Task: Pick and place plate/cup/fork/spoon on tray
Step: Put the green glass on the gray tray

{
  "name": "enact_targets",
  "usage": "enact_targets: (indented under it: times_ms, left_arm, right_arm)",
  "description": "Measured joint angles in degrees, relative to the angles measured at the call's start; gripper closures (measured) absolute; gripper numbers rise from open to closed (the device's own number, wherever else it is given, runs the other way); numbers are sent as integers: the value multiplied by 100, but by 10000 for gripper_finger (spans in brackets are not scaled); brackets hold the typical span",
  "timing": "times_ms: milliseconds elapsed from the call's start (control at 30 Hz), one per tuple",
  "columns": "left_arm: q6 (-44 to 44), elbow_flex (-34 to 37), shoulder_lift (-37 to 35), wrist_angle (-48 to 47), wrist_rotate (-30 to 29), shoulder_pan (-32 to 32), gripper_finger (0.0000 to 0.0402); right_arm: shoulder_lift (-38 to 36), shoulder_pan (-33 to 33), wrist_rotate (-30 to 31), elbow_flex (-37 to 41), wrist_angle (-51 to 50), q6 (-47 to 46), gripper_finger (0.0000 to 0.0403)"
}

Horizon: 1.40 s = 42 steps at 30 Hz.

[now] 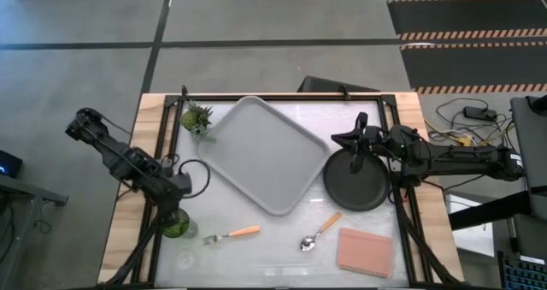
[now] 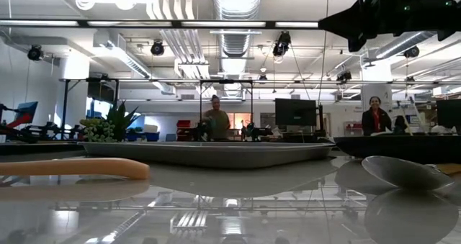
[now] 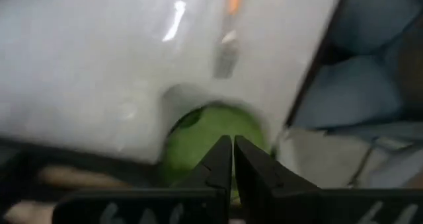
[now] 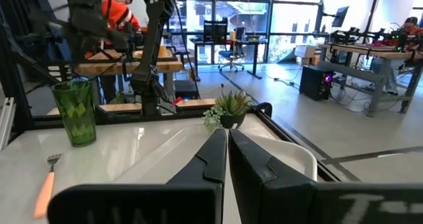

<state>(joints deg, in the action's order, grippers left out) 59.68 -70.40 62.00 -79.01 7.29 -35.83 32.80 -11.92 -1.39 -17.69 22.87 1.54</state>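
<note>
The black plate (image 1: 356, 183) lies on the table right of the grey tray (image 1: 265, 153). The green cup (image 1: 175, 224) stands upright near the table's left edge; it also shows in the left wrist view (image 3: 198, 141) and the right wrist view (image 4: 74, 110). The orange-handled fork (image 1: 232, 233) and the silver spoon (image 1: 319, 233) lie flat near the front edge. My left gripper (image 3: 232, 151) is shut, above the cup and a little to its far side. My right gripper (image 4: 226, 141) is shut, raised over the plate's far part and pointing toward the tray.
A small spiky potted plant (image 1: 197, 117) stands at the tray's far left corner. A pink pad (image 1: 365, 251) lies at the front right. A black frame (image 1: 282, 96) runs along the table's edges. People stand in the room beyond the table (image 2: 216, 118).
</note>
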Motion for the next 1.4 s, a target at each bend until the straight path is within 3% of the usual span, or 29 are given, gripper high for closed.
enact_targets:
  times_ms: [333, 700, 833, 1167, 1400]
  left_arm:
    - [10, 333, -114, -264, 307, 0, 392]
    - [-10, 550, 10, -257, 102, -209, 268]
    - [-57, 742, 50, -257, 78, -236, 241]
    - [-29, 870, 65, -77, -27, -245, 235]
    - [-471, 1105, 66, 106, -184, -247, 235]
  right_arm:
    - [2, 0, 0, 0, 15, 0, 394]
    - [4, 0, 0, 0, 7, 6, 394]
    - [4, 0, 0, 0, 1, 22, 394]
    - [4, 0, 0, 0, 3, 73, 394]
    - [4, 0, 0, 0, 3, 139, 394]
